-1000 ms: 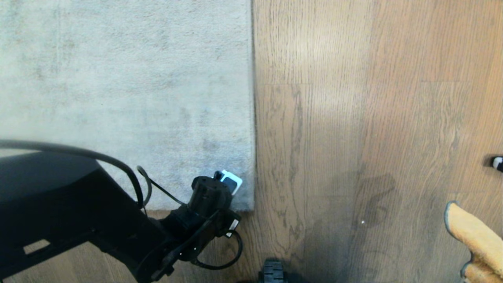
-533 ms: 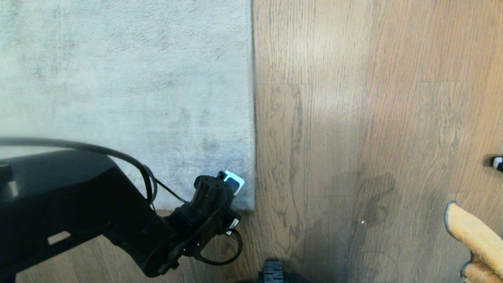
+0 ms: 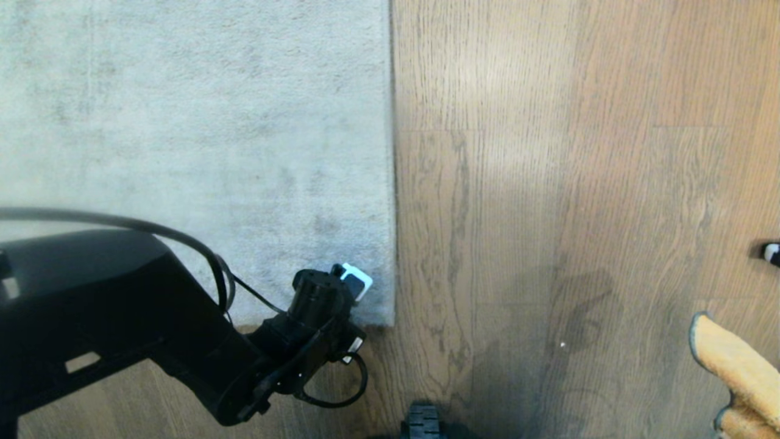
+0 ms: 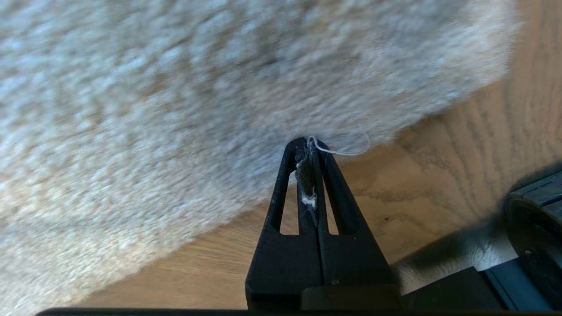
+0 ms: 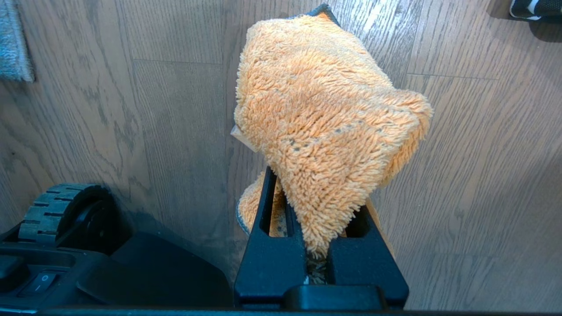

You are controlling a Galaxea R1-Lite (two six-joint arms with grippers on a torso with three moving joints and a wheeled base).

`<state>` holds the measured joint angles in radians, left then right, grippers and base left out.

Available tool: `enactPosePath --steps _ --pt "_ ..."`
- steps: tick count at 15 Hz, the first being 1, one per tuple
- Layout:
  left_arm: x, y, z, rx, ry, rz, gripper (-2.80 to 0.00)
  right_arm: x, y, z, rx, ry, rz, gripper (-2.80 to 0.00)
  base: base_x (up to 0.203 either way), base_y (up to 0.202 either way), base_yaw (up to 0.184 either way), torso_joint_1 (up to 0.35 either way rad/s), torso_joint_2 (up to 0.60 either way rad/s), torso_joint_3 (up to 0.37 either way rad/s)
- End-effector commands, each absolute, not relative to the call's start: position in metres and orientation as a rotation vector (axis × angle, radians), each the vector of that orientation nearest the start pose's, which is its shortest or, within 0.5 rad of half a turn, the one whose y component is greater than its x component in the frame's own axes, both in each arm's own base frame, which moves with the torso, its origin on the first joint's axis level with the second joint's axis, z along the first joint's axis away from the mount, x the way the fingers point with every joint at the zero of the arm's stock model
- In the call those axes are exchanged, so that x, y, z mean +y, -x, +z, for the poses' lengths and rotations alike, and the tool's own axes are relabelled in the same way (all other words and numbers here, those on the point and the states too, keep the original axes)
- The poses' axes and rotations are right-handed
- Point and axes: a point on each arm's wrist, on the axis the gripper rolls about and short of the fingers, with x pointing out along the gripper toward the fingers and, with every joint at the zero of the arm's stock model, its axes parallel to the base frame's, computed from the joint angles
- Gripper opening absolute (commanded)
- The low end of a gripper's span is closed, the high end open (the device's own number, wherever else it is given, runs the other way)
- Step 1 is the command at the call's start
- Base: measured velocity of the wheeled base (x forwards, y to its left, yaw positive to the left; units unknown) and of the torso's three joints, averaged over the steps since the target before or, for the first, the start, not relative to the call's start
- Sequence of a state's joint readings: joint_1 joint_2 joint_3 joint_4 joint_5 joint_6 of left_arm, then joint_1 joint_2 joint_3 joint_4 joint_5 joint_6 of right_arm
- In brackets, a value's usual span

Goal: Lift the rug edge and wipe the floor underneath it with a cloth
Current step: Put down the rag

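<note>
The pale grey rug lies flat, its straight rug edge (image 3: 387, 183) running up the head view and ending in a square near corner (image 3: 381, 312). My left gripper (image 4: 309, 144) is shut, its tips against the rug's near border (image 4: 246, 184) beside that corner, low over the floor (image 4: 439, 184). Only a loose thread and some fluff cling to the fingers. Out at the right, my right gripper (image 5: 318, 188) is shut on the fuzzy orange cloth (image 5: 325, 109), which stands up out of the jaws. In the head view the cloth (image 3: 734, 372) shows at the lower right over brown plank floor (image 3: 548, 183).
My base's black wheel (image 3: 422, 427) sits at the near edge of the head view and the same wheel (image 5: 66, 210) shows beside the right gripper. A small black-and-white object (image 3: 771, 252) lies on the floor at the far right. The left arm's cable (image 3: 122, 228) loops over the rug.
My left arm has shifted a little, its wrist edging slightly left over the rug corner. Rug, cloth and right arm have not moved.
</note>
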<state>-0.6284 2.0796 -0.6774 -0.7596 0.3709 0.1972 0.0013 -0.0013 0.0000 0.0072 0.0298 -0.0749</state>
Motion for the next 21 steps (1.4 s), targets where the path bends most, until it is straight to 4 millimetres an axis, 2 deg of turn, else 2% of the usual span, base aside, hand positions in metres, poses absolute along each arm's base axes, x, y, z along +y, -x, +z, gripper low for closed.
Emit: enactPosePath --steps 1,5,8,13,16,21 --pt "-0.184 -0.273 0.046 0.534 -0.492 -0.291 -2.80 0.001 0.023 0.075 0.006 0.075 0.032 -2.80 0.000 0.000 0.000 0.000 0.00 0.000" --pt "-0.173 -0.274 0.050 0.532 -0.499 -0.270 -2.80 0.001 0.023 0.075 0.006 0.075 0.032 -2.80 0.000 0.000 0.000 0.000 0.00 0.000" --pt "-0.172 -0.274 0.050 0.533 -0.500 -0.269 -2.80 0.001 0.023 0.075 0.006 0.075 0.032 -2.80 0.000 0.000 0.000 0.000 0.00 0.000" --pt "-0.192 -0.279 0.050 0.502 -0.496 -0.306 -2.80 0.001 0.023 0.075 0.006 0.075 0.032 -2.80 0.000 0.000 0.000 0.000 0.00 0.000" --pt "-0.194 -0.278 0.051 0.498 -0.485 -0.340 -2.80 0.001 0.023 0.075 0.006 0.075 0.032 -2.80 0.000 0.000 0.000 0.000 0.00 0.000" --pt "-0.184 -0.270 0.075 0.449 -0.456 -0.327 -2.80 0.001 0.023 0.075 0.006 0.075 0.032 -2.80 0.000 0.000 0.000 0.000 0.00 0.000"
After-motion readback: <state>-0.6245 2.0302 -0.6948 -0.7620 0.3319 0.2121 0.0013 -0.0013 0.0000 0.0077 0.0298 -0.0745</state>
